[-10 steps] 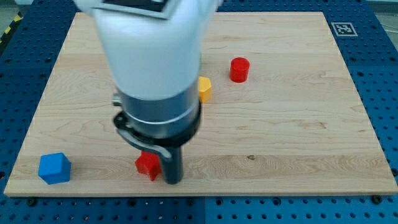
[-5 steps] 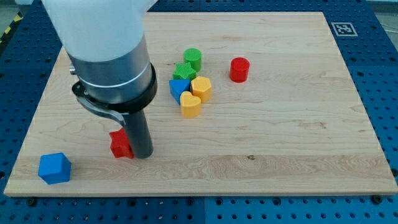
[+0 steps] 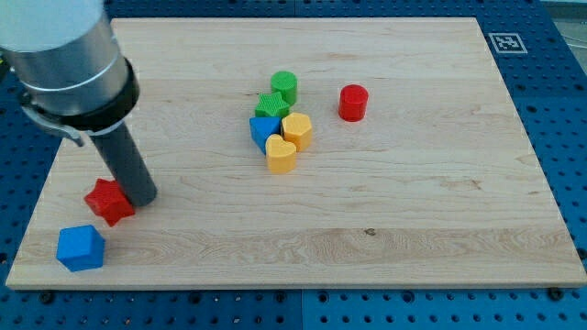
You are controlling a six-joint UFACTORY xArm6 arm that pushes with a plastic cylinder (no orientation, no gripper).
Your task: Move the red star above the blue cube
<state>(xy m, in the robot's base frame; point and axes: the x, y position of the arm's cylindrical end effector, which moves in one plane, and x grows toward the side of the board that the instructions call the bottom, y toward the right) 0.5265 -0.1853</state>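
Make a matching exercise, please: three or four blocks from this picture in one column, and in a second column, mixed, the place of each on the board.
Things:
1. red star
2. blue cube
3. red cylinder
4. yellow heart

Places:
A. alone, at the view's right of the cluster of blocks
B. near the board's corner at the view's bottom left
C. bottom end of the cluster in the middle
D. against my tip, on its left in the view

Pairs: 1-D, 2-B, 3-A, 4-C

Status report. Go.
My tip against red star, on its right. Star sits above and right of blue cube, small gap. Nothing between them.
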